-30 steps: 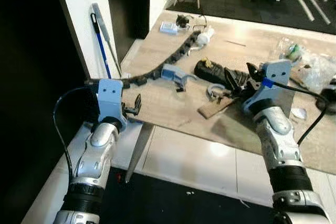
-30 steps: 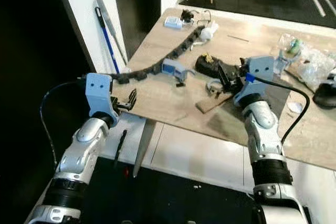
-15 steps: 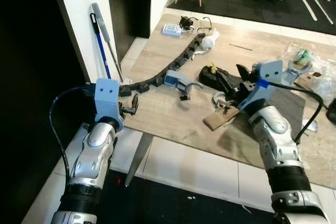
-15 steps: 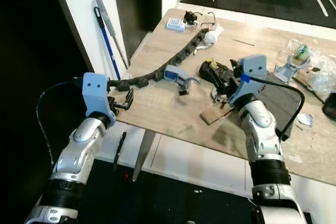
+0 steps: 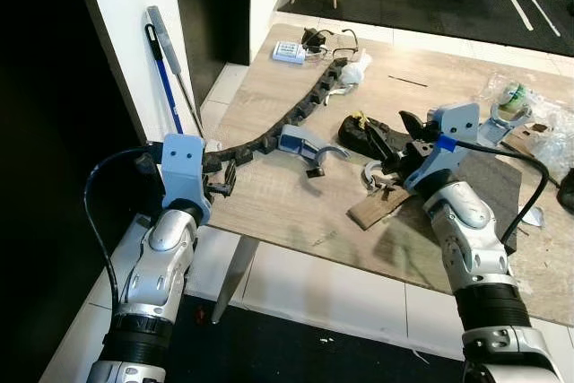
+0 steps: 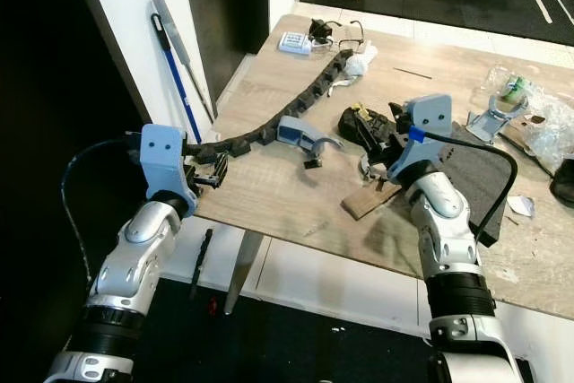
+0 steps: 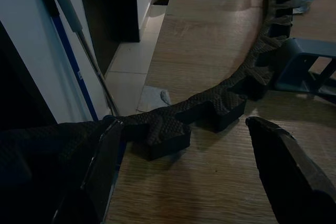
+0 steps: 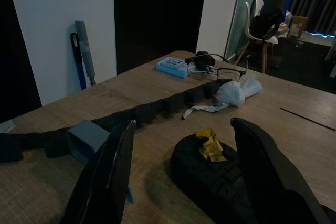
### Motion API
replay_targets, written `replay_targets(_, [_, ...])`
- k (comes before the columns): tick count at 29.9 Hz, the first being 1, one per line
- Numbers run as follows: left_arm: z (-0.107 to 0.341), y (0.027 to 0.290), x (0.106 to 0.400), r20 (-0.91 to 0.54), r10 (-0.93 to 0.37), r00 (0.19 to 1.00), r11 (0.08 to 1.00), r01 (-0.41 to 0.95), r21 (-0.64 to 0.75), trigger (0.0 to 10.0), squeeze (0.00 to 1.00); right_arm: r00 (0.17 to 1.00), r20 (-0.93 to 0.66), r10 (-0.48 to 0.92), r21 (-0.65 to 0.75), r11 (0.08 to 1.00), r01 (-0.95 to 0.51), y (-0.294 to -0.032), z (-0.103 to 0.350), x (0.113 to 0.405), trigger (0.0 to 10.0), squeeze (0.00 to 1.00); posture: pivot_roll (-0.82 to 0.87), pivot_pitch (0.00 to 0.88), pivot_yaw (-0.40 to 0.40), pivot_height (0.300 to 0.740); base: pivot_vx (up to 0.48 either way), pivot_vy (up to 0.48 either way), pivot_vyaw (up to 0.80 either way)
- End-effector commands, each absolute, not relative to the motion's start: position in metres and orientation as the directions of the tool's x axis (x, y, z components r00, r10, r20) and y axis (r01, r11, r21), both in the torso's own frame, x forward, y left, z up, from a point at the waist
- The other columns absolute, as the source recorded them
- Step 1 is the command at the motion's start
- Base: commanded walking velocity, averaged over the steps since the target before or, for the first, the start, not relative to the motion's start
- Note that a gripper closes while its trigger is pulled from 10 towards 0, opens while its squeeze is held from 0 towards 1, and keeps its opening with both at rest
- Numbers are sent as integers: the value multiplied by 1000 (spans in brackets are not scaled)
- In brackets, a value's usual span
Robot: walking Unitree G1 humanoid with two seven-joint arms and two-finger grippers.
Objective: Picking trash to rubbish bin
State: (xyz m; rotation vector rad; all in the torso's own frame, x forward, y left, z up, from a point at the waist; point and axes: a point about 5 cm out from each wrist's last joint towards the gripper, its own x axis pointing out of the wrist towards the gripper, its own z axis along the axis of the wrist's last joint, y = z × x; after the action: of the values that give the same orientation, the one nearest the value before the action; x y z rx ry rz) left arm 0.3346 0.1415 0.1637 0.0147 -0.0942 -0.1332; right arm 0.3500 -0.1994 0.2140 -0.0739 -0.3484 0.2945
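Right gripper spread wide over the black lump; wrist view reveals yellow scraps on it. Left gripper spread at the table edge, black chain just ahead.

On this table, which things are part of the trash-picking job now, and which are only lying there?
Job in hand:
right gripper, open over the table
black lump with yellow scraps before it
crumpled white wrapper

Lying about:
black segmented chain
grey-blue bracket
blue box
broom against the wall
left gripper at the table edge
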Motion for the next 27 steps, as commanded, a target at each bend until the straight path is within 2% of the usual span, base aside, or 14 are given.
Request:
replay_targets(1, [162,143,333,86,-134,987,991,132,23,10000,0,898,327,294,-113,956,-272,-202,214,348,10000,0,-9,102,-25,740,281,0,0])
replay_targets(8, [162,142,333,87,-136,987,991,135,22,10000,0,898,325,297,-114,955,-274,-202,215,349,10000,0,-8,105,-26,740,283,0,0])
replay_targets(27, [164,142,330,115,-157,981,987,153,43,10000,0,903,289,320,-131,947,-293,-204,219,359,10000,0,-4,120,-34,740,0,0,0])
